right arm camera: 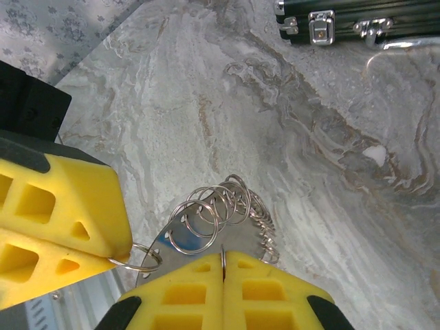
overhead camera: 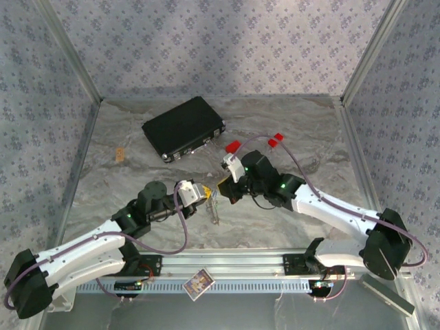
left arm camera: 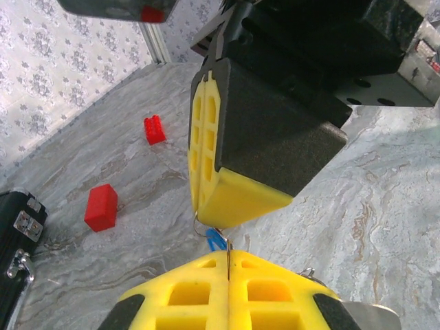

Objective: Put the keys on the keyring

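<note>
Evidently both yellow-padded arms met over the marbled grey table [overhead camera: 124, 206]. The left gripper [left arm camera: 229, 258] was pinched tight on a thin loop of the silvery metal keyring of linked rings and chain [right arm camera: 213, 213]. The right gripper [right arm camera: 223, 258] was clamped on another of its rings. The small metal key with a blue plastic head [left arm camera: 216, 239] sat between the two sets of fingertips.

Blue-headed key [left arm camera: 216, 239] mostly hidden; black case [right arm camera: 344, 14] cropped

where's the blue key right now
In the left wrist view the blue key sits between the right gripper above and the left gripper below, over mid-table.
</note>
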Controlling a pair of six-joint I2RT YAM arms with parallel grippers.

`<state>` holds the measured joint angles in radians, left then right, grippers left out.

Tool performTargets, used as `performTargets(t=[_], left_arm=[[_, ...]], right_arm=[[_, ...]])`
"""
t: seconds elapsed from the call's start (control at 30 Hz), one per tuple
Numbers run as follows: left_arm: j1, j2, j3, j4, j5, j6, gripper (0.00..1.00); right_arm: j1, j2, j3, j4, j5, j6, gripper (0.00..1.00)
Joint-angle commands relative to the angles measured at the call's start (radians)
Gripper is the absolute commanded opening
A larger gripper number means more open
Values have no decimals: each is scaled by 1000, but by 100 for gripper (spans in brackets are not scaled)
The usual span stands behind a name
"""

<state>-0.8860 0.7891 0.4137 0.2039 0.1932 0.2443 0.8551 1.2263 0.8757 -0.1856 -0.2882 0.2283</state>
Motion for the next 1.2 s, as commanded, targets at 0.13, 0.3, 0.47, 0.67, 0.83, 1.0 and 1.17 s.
performTargets(t=[0.13,0.3,0.47,0.67,0.83,1.0,1.17], left_arm=[[-6,28,81,-66,-42,-201,0],[-5,31,112,-97,-72,-326,0],[-6,37,114,-91,-74,-396,0],[-5,36,97,-62,-68,-402,0],[-5,38,93,-54,-60,-401,0],[-5,36,90,-55,-52,-398,0],[-6,37,90,-51,-47,-399,0]], right_arm=[[42,-126,-46,40,126,-369,0],[72,-110,-33,37,106,-554,0],[79,-90,-13,29,106,-628,0],[78,-54,6,26,92,-633,0],[81,-46,5,57,109,-615,0],[82,-45,3,78,126,-593,0],[87,-44,0,90,116,-583,0]])
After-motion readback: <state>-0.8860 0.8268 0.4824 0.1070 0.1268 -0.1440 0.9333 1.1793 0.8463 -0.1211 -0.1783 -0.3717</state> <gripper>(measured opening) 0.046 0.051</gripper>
